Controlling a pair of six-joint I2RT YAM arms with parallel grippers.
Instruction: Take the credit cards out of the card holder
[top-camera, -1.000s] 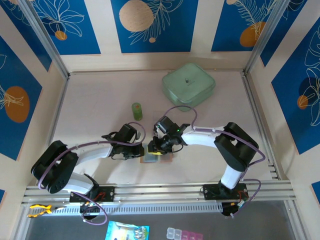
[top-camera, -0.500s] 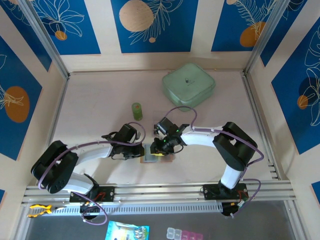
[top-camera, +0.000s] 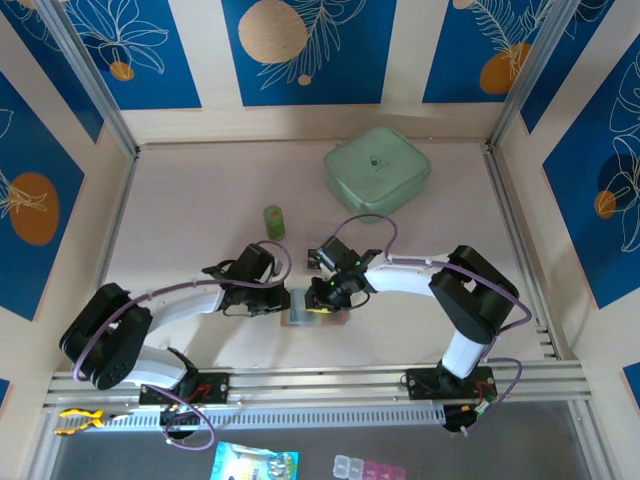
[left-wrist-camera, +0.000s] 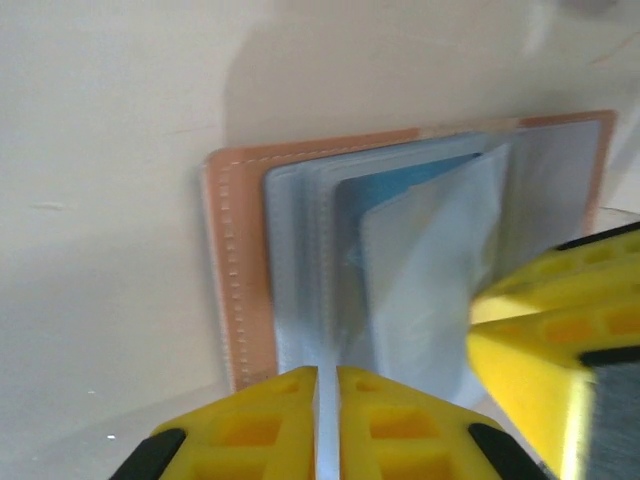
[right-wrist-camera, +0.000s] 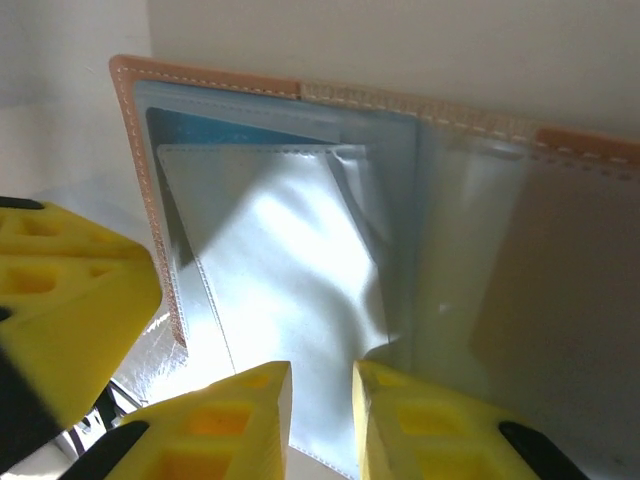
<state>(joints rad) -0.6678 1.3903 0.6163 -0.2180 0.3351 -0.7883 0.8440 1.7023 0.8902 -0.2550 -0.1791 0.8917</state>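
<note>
Arms bent inward over card holder (left-wrist-camera: 222, 260) — left hand (left-wrist-camera: 327, 378) nearly shut above its sleeve (left-wrist-camera: 430, 280); right hand (right-wrist-camera: 322, 375) — cannot tell if grasping.

The card holder (left-wrist-camera: 235, 280) is edged in tan with pale stitching and lined grey-blue; a blue card (left-wrist-camera: 400, 180) is seen; the right pincer (right-wrist-camera: 320, 410) is yellow.

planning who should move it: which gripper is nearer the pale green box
Right. The right gripper sits in front of the pale green box; the left gripper is beside it, further left.
</note>
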